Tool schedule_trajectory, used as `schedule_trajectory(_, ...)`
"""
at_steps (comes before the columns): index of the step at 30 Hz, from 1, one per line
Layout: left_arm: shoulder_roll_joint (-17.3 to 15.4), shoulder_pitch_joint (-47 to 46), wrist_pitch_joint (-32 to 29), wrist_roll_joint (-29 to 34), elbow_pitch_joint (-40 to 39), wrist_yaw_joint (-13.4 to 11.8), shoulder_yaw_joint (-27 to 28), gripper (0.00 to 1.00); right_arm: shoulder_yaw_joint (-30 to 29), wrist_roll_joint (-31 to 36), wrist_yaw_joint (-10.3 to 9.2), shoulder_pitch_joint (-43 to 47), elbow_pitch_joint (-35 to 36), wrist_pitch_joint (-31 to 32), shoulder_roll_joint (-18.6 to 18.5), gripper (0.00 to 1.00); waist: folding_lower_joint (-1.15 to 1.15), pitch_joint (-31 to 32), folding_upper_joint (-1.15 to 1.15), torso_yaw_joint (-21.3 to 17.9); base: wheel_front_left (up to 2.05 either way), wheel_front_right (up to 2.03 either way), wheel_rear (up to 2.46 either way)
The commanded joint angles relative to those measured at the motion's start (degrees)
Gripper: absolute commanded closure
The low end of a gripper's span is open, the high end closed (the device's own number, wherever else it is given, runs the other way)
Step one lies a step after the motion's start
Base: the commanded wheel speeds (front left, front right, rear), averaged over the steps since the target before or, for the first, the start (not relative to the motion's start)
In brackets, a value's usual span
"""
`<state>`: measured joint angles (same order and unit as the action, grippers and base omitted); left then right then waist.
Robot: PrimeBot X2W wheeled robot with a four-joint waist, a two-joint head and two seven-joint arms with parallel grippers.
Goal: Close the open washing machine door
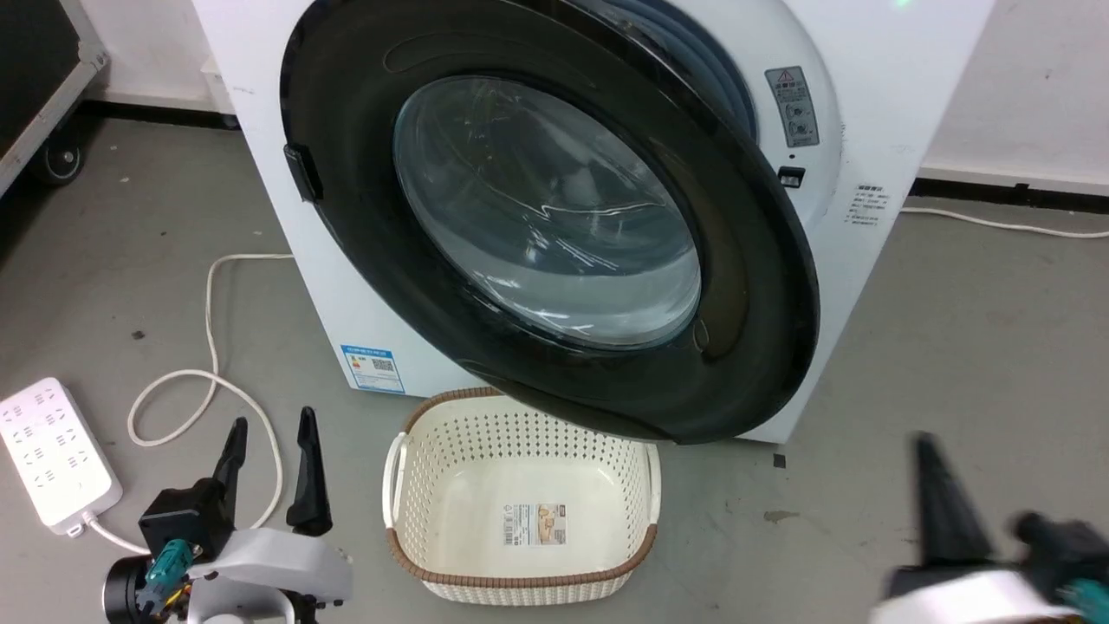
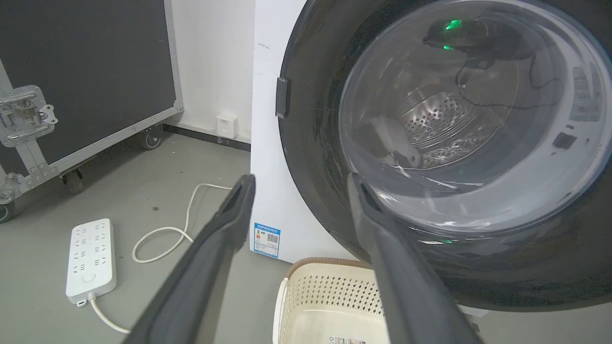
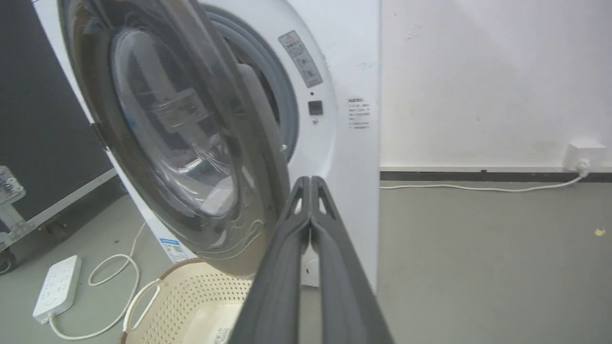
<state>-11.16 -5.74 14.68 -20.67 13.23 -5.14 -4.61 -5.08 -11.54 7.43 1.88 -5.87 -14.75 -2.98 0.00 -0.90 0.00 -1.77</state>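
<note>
The left jaws stand apart, holding nothing: their two dark fingers (image 2: 224, 229) rise with a wide gap between them, low over the grey floor (image 1: 953, 329) at its near left. The right jaws are pressed together on nothing, the fingers (image 3: 291, 239) meeting along their length. In the head view they are a blur near the floor's near right corner, apart from the door.

Between the two arms a cream perforated basket (image 1: 485, 433) with a brown rim sits on the floor, just in front of the washing machine (image 1: 875, 78). Its far rim lies under the lower edge of the washing machine door (image 1: 554, 217).

The door is ajar. Its hinge side is on the left; its free right edge stands out from the white front, and the grey rubber ring (image 1: 693, 52) shows in the gap. The steel drum shows through the glass bowl in the left wrist view.

The machine stands at the floor's far edge, against the white wall. A blue sticker (image 1: 372, 368) is low on its front. Left of it a white cable (image 1: 210, 347) loops to a white power strip (image 1: 52, 455) near the floor's left edge
</note>
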Motion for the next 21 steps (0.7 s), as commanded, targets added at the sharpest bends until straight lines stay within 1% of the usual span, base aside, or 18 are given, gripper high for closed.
schedule_trajectory(1, 0.4, 0.58, 0.3, 0.7, -0.85, -0.3, 0.23, 0.0, 3.78, 1.34, 0.06, -1.54, 0.52, 0.09, 0.11, 1.0, 0.0, -0.49, 0.0, 0.29, 0.0, 0.0, 0.0)
schedule_trajectory(4, 0.73, 0.31, 0.3, 1.2, -1.69, -0.16, 0.38, 0.0, 9.43, 1.79, 0.06, -4.93, -0.85, 2.46, 0.11, 1.0, 0.0, -1.46, 0.0, 0.87, 0.0, 0.0, 0.0)
schedule_trajectory(7, 1.2, -0.09, 0.31, 1.34, -2.38, 0.1, 0.68, 0.0, 11.63, 2.08, 0.06, -9.35, -4.64, 3.59, 0.11, 1.0, 0.0, -2.66, 0.0, 1.63, 0.0, 0.0, 0.0)
schedule_trajectory(12, 1.79, -0.64, 0.31, 1.32, -3.32, 0.95, 1.58, 0.0, 10.56, 1.99, 0.06, -16.48, -13.24, 2.83, 0.11, 1.0, 0.0, -4.56, 0.0, 2.78, 0.0, 0.0, 0.0)
schedule_trajectory(13, 1.79, -0.64, 0.31, 1.32, -3.32, 0.95, 1.58, 0.0, 10.56, 1.99, 0.06, -16.48, -13.24, 2.83, 0.11, 1.0, 0.0, -4.56, 0.0, 2.78, 0.0, 0.0, 0.0)
schedule_trajectory(14, 2.03, -0.87, 0.31, 1.43, -3.51, 1.27, 1.92, 0.0, 9.69, 2.42, 0.06, -18.99, -16.29, 2.24, 0.11, 1.0, 0.0, -5.34, 0.0, 3.23, 0.0, 0.0, 0.0)
schedule_trajectory(15, 2.03, -0.87, 0.31, 1.43, -3.51, 1.27, 1.92, 0.0, 9.69, 2.42, 0.06, -18.99, -16.29, 2.24, 0.11, 1.0, 0.0, -5.34, 0.0, 3.23, 0.0, 0.0, 0.0)
schedule_trajectory(16, 2.37, -1.2, 0.31, 1.52, -3.69, 1.62, 2.19, 0.0, 8.42, 3.12, 0.06, -21.31, -18.72, 1.65, 0.11, 1.0, 0.0, -6.18, 0.0, 3.67, 0.0, 0.0, 0.0)
schedule_trajectory(17, 2.37, -1.2, 0.31, 1.52, -3.69, 1.62, 2.19, 0.0, 8.42, 3.12, 0.06, -21.31, -18.72, 1.65, 0.11, 1.0, 0.0, -6.18, 0.0, 3.67, 0.0, 0.0, 0.0)
schedule_trajectory(19, 2.76, -2.01, 0.31, 1.64, -3.88, 2.54, 2.56, 0.0, 5.33, 4.45, 0.06, -24.64, -21.31, 0.87, 0.11, 1.0, 0.0, -7.56, 0.0, 4.37, 0.0, 0.0, 0.0)
schedule_trajectory(21, 2.88, -2.33, 0.31, 1.76, -3.96, 2.83, 2.66, 0.0, 4.18, 4.93, 0.06, -25.73, -21.95, 0.67, 0.11, 1.0, 0.0, -8.04, 0.0, 4.62, 0.0, 0.0, 0.0)
